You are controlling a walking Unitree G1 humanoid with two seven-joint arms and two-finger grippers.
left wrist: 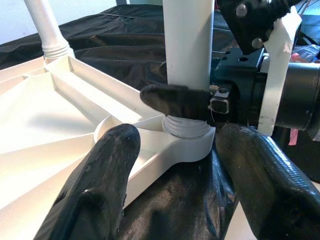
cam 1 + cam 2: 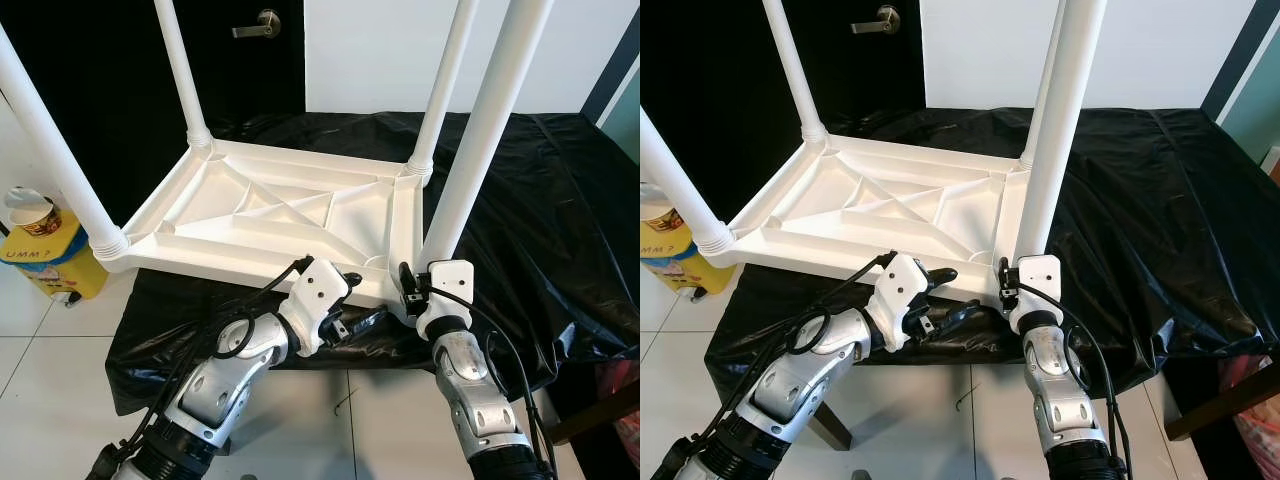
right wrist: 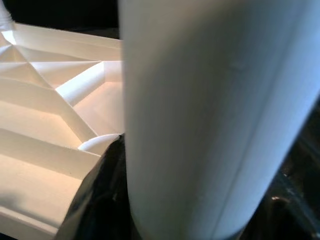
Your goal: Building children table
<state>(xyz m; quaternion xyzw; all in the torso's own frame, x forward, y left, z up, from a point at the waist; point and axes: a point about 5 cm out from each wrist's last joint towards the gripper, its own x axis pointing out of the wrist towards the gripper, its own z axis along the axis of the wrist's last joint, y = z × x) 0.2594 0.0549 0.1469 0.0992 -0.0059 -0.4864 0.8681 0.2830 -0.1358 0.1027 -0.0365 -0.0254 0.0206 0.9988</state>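
Where right hand [image 2: 408,290] apparently grips leg [image 2: 480,150], yellow bin [image 2: 55,262] aside

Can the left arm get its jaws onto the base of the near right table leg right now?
Probably not yet: the right gripper already clasps that leg just above its socket. The left gripper, jaws open, faces the corner beneath it.

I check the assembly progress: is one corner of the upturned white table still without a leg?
No; each of the four corners of the table holds an upright white leg.
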